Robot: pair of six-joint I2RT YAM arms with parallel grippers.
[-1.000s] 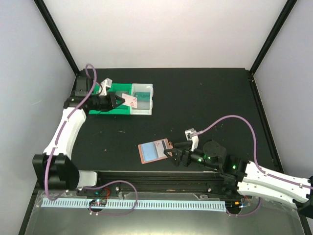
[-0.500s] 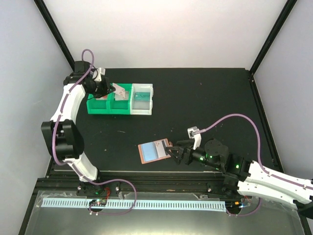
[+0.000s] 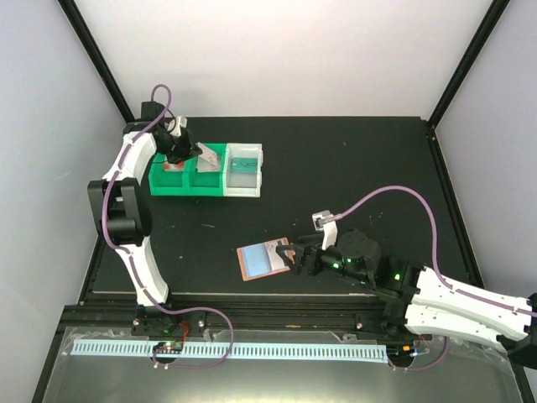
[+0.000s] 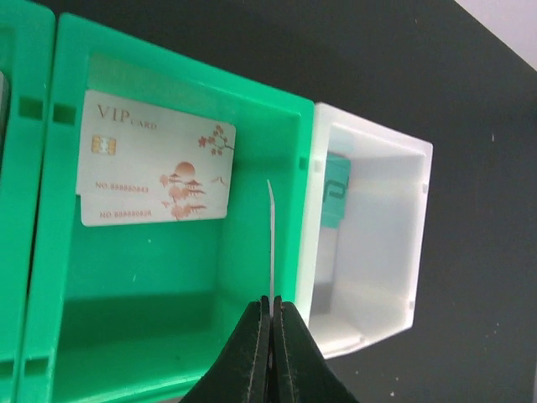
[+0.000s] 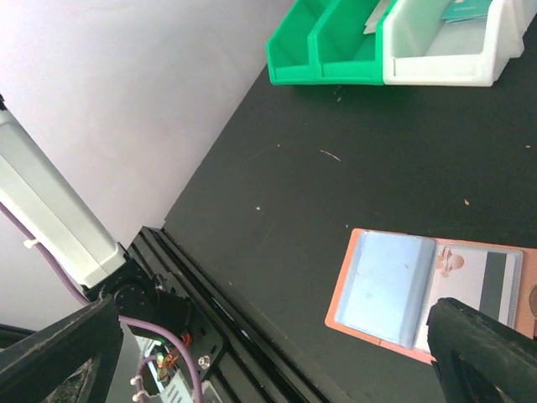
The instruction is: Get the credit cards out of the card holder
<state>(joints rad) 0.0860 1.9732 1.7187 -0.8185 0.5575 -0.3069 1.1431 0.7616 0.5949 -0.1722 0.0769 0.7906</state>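
Note:
The salmon-pink card holder (image 3: 262, 259) lies open on the black table, its light-blue pocket (image 5: 388, 285) facing up. A white card with a grey stripe (image 5: 485, 277) sits in its right half. My right gripper (image 3: 290, 259) is open at the holder's right edge, with one finger (image 5: 482, 353) over that card. My left gripper (image 4: 271, 309) is shut on a white credit card (image 4: 271, 239), seen edge-on, above the green bin (image 3: 189, 188). Two white cards with red print (image 4: 155, 164) lie in that bin. A teal card (image 4: 336, 189) stands in the white bin (image 3: 243, 191).
The green bin (image 5: 327, 52) and the white bin (image 5: 445, 63) stand side by side at the table's back left. A black rail (image 3: 277, 302) runs along the near edge. Black frame posts (image 3: 96, 59) and pale walls close the sides.
My left arm has swung back and left, carrying the white card from the white bin's edge to over the green bin. My right gripper has hardly moved from the holder's right edge.

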